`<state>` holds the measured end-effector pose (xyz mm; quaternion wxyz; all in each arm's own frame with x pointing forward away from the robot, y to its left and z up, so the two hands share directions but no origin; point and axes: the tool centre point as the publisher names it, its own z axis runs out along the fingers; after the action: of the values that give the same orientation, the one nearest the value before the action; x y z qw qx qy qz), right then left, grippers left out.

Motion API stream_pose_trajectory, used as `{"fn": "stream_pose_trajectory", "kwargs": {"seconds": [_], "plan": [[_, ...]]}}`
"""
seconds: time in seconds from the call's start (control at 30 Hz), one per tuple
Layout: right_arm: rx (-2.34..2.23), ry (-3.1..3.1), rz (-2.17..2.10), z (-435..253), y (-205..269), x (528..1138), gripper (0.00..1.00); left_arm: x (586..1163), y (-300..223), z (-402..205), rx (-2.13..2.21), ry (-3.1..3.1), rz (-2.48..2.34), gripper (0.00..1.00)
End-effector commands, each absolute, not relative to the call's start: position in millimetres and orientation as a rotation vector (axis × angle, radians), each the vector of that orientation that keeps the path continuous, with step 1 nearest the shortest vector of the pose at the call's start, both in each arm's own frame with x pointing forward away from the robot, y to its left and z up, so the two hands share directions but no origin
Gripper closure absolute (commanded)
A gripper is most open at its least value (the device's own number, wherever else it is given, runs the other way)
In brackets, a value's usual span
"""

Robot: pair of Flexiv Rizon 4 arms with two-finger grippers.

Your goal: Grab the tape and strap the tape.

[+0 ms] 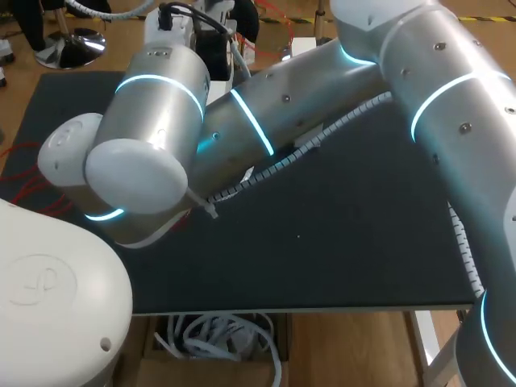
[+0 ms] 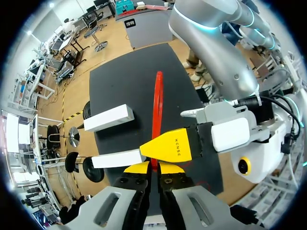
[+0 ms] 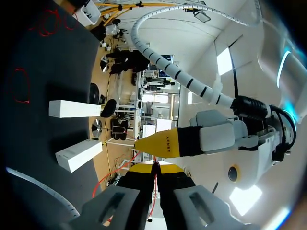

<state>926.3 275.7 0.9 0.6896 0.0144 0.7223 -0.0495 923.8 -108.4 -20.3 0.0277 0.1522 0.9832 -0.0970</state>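
Now left pincer (image 2: 153, 168) and right pincer (image 3: 154, 168) both tight on the red tape (image 2: 158, 103).

Bright, even overhead light. Broad soft highlights on left arm (image 1: 161, 105) and right arm (image 1: 451, 97); faint shadows on dark table (image 1: 339, 242); ceiling lamp (image 3: 224, 61) glares in right wrist view.

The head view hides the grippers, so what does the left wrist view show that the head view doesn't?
Only left wrist: left gripper shut on the red tape, right gripper crossing the tape just ahead, two white boxes. Only head: the left arm's body. Both: black table and right arm.
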Motion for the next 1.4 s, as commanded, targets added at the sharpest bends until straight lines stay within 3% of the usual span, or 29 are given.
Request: {"fn": "stream_pose_trajectory", "kwargs": {"seconds": [0.03, 0.57, 0.6, 0.7, 0.8, 0.87, 0.93, 1.07, 1.13, 1.27, 1.4], "plan": [[0.03, 1.617, -0.116, 0.1, 279.7, 927.6, 1.0, 923.4, -109.7, -18.7, 0.471, 3.038, -0.296, 1.0], [0.023, 1.613, -0.116, 3.9, 282.1, 923.8, 1.0, 923.4, -109.7, -18.7, 0.471, 3.038, -0.296, 1.0], [0.023, 1.611, -0.117, 4.5, 281.9, 923.2, 0.93, 923.4, -109.7, -18.7, 0.471, 3.038, -0.296, 1.0], [0.023, 1.609, -0.121, 5.6, 280.7, 921.6, 0.89, 923.4, -109.7, -18.7, 0.471, 3.038, -0.296, 1.0], [0.024, 1.609, -0.125, 6.7, 279.6, 920.0, 0.76, 923.4, -109.7, -18.7, 0.471, 3.038, -0.296, 1.0], [0.025, 1.607, -0.126, 7.9, 279.4, 918.5, 0.77, 923.4, -109.7, -18.7, 0.471, 3.038, -0.296, 1.0], [0.027, 1.606, -0.126, 9.3, 279.3, 916.5, 0.89, 923.4, -109.7, -18.7, 0.471, 3.038, -0.296, 1.0], [0.03, 1.604, -0.122, 11.7, 279.5, 911.7, 0.84, 923.4, -109.7, -18.7, 0.471, 3.038, -0.296, 1.0], [0.03, 1.603, -0.119, 13.0, 279.3, 909.0, 0.89, 923.4, -109.7, -18.7, 0.471, 3.038, -0.296, 1.0], [0.03, 1.603, -0.114, 14.5, 277.6, 903.8, 0.78, 923.4, -109.7, -18.7, 0.471, 3.038, -0.296, 1.0], [0.029, 1.606, -0.109, 16.0, 276.0, 897.3, 0.77, 923.4, -109.7, -18.7, 0.471, 3.038, -0.296, 1.0]]}}
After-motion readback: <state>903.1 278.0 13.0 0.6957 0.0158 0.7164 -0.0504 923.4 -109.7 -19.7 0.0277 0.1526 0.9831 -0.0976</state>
